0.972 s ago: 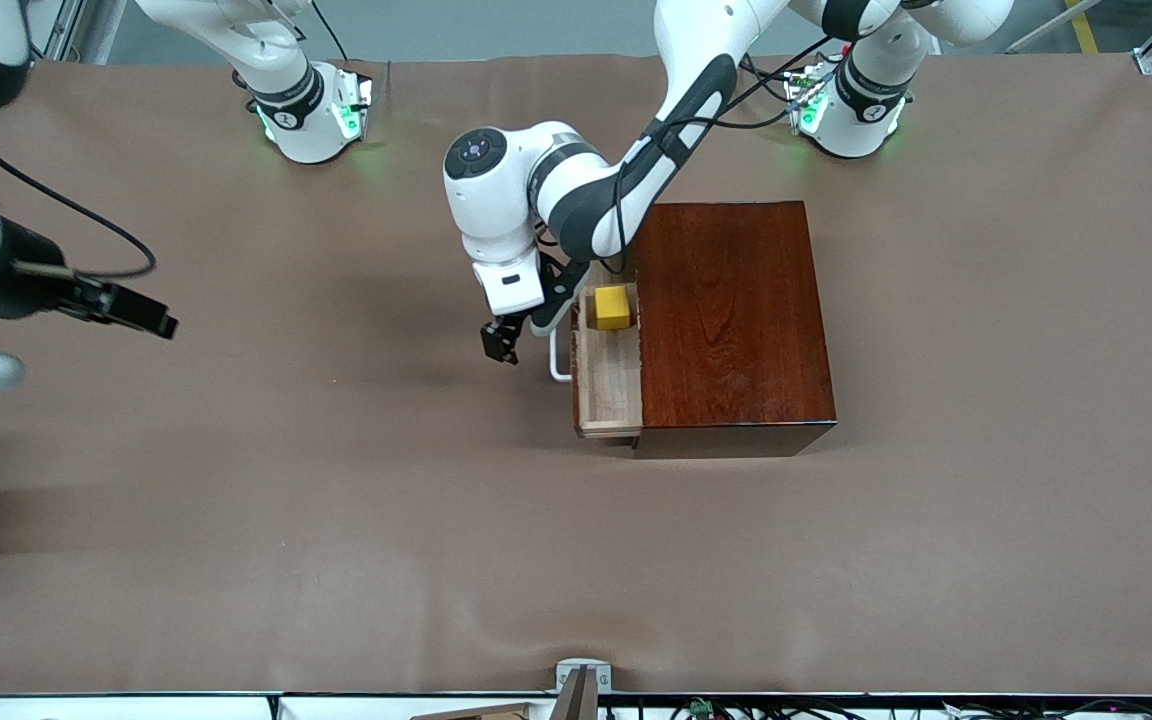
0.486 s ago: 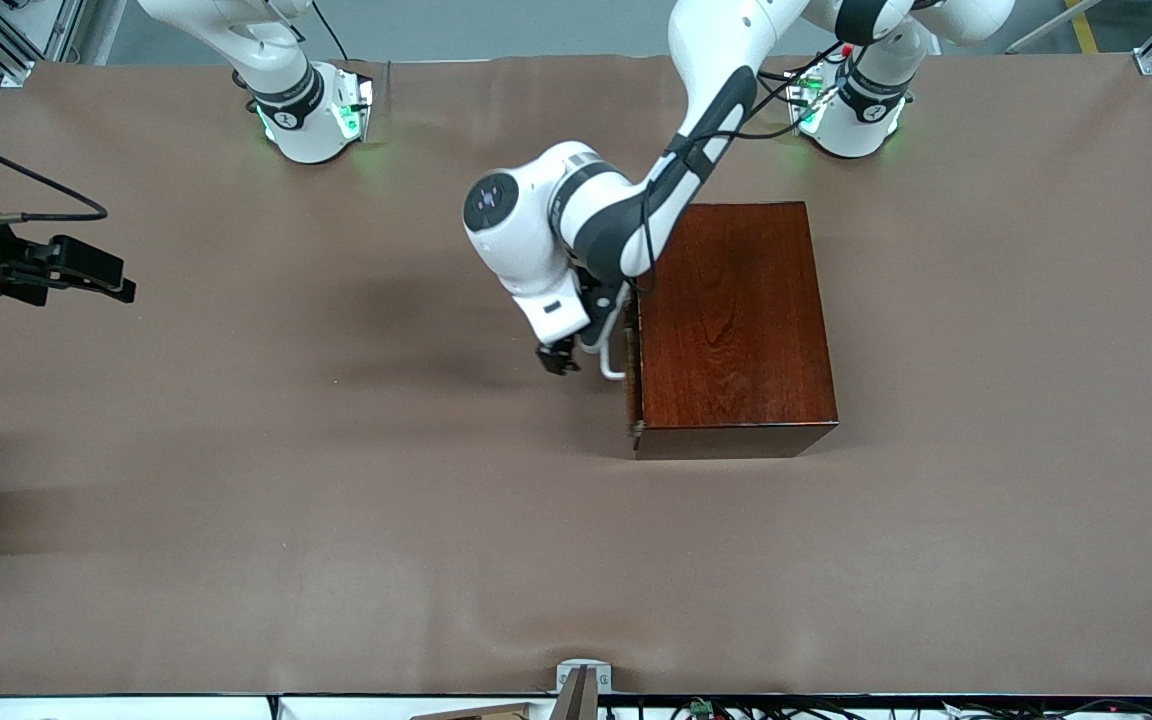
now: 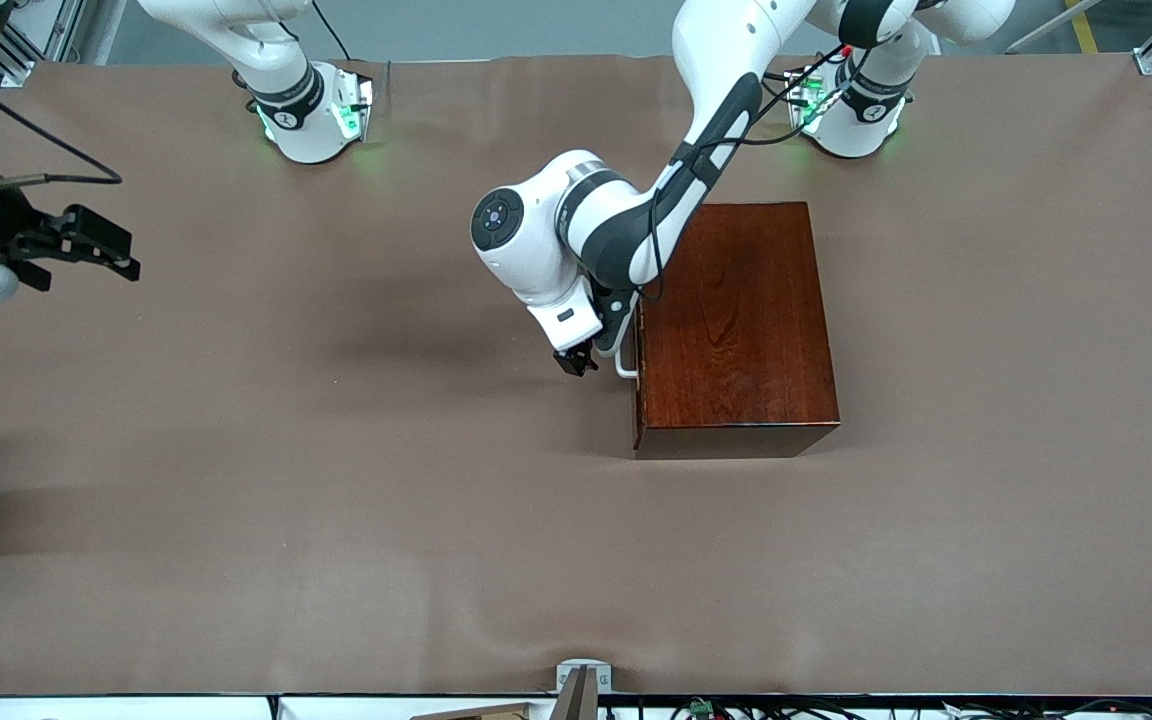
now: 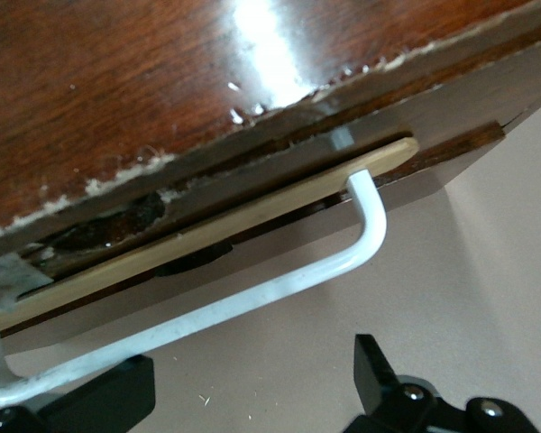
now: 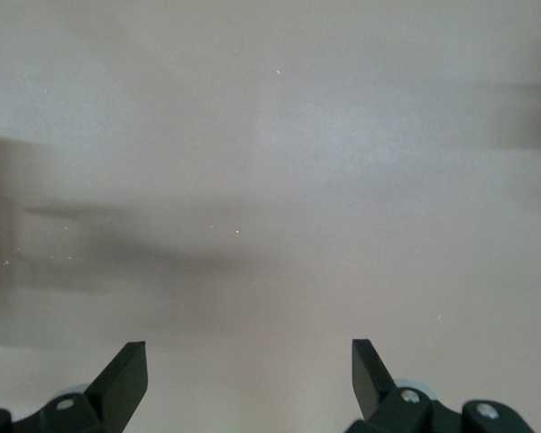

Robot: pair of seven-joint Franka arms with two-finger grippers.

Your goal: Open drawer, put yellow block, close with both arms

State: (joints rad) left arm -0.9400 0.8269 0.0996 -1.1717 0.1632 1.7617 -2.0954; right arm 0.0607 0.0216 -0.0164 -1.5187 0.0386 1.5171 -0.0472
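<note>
Drawer [image 3: 635, 365]: nearly shut in the wooden box [image 3: 736, 320]; a thin gap shows in the left wrist view
Handle [image 4: 252, 293]: white bar, lying crosswise just before the left hand [image 3: 576, 362]
Left hand: fingers spread, holding nothing
Right hand [image 3: 101, 245]: spread, waiting over the counter [image 3: 336, 500], well apart
Yellow block: hidden

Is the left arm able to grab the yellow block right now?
Probably not. No block shows; the drawer looks pushed almost fully into the box, so anything inside is shut away. The left gripper, fingers open, sits by the white handle. The right gripper waits open over bare table.
</note>
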